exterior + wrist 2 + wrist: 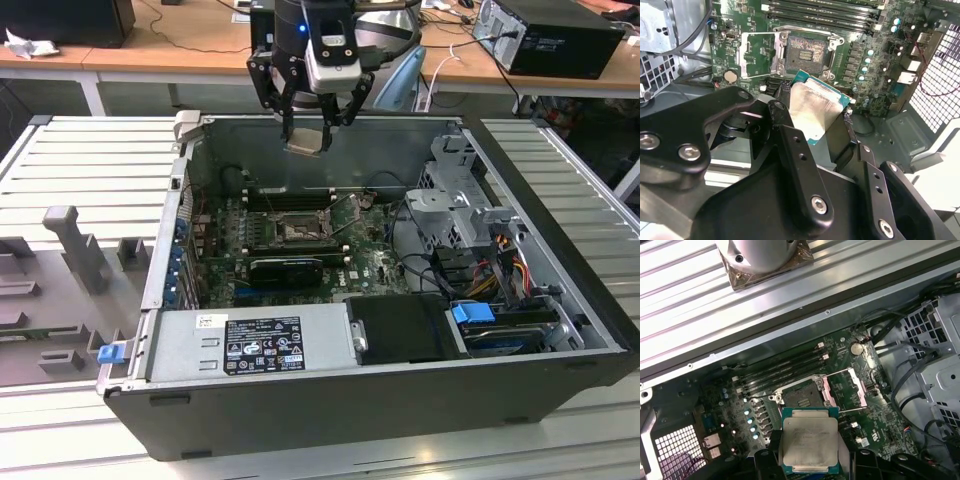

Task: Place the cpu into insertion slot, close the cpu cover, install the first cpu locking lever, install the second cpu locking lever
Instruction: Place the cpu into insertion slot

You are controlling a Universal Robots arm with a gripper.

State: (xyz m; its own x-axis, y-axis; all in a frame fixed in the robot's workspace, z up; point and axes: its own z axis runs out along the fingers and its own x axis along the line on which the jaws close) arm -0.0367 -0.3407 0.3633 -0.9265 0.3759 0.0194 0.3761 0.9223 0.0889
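The gripper (306,134) has its fingers (784,127) clamped on the cpu (810,442), one pad on each of two opposite edges. The pale metal face and the green border are left free. Holding it by the edges probably keeps the pads off the contact side and lets the chip go down flat. In the second wrist view the chip looks tilted and in the first wrist view it reads as nearly square to the board, so whether it is truly level cannot be told.

Below the fingers and well apart from the chip lies the insertion slot (801,399). Its greyish contact field is bare and nothing is seated in it. In the exterior view the fingers hang about level with the top edge of the computer case (400,400), with the slot down on the board beneath them.

Just beside the slot, the cpu cover (847,387) lies folded back on its hinge, which leaves the opening clear from above. Two thin locking levers (837,372) stand released near it, most likely because the cover cannot open while they are latched.

Farther out from the fingers, the long memory slots (775,372) run along the slot's other side.

By this showing the first step is in hand: the chip is carried, not yet placed, and the cover and levers are open.
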